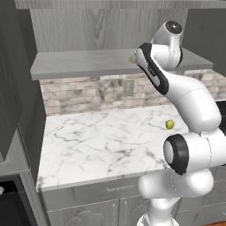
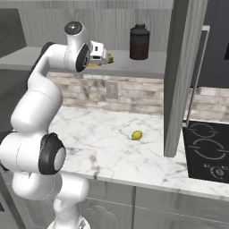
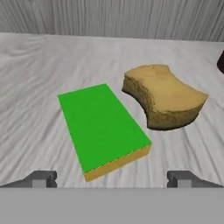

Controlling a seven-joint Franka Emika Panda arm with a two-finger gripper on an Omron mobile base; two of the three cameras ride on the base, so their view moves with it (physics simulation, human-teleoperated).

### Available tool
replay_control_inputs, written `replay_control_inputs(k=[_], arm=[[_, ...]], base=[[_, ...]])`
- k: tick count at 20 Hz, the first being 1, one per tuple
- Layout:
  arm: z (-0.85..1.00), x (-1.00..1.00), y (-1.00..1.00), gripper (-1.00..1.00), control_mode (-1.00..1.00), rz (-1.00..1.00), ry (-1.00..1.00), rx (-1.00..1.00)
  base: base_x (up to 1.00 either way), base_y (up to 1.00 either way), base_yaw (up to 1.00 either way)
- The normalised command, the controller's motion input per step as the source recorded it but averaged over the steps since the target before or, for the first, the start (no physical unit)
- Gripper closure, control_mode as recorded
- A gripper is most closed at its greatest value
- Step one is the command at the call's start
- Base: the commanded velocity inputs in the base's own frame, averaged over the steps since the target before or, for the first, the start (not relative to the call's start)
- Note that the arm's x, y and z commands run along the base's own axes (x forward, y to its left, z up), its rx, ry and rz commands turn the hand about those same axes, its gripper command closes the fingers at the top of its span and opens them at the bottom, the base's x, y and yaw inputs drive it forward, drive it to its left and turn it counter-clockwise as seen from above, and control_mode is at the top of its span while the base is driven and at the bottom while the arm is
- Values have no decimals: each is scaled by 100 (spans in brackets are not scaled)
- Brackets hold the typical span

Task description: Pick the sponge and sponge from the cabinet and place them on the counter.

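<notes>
In the hand view a flat bright green sponge (image 3: 103, 124) with a yellowish underside lies on the pale grey shelf (image 3: 35, 65) of the cabinet. A chunky yellow-brown sponge (image 3: 166, 98) sits just beyond it to the right, a narrow gap between them. My gripper (image 3: 113, 179) is open, its two fingertips (image 3: 41, 178) standing wide on either side of the green sponge's near end without touching it. From the right base view the gripper (image 2: 106, 59) hovers low over the shelf (image 2: 134, 67), with a yellow sliver of sponge (image 2: 111, 57) at its tip. The marble counter (image 1: 97, 137) lies below.
A tall dark lidded canister (image 2: 139, 42) stands on the shelf right of the gripper. A small yellow-green lemon (image 2: 137, 135) rests on the counter (image 2: 89, 134). An open cabinet door (image 2: 181, 76) hangs edge-on at the right, with the black stovetop (image 2: 208, 152) beyond it.
</notes>
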Motion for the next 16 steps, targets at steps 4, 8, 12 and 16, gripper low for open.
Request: replay_control_inputs(k=[4, 8, 12, 16], arm=[[0, 51, 12, -100, -100, 0, 5, 0], [0, 46, 8, -100, -100, 0, 9, 0], [-5, 23, 0, -100, -100, 0, 11, 0], [-24, 1, -2, -100, -100, 0, 8, 0]], base=[[0, 0, 0], [0, 0, 0], [0, 0, 0], [0, 0, 0]])
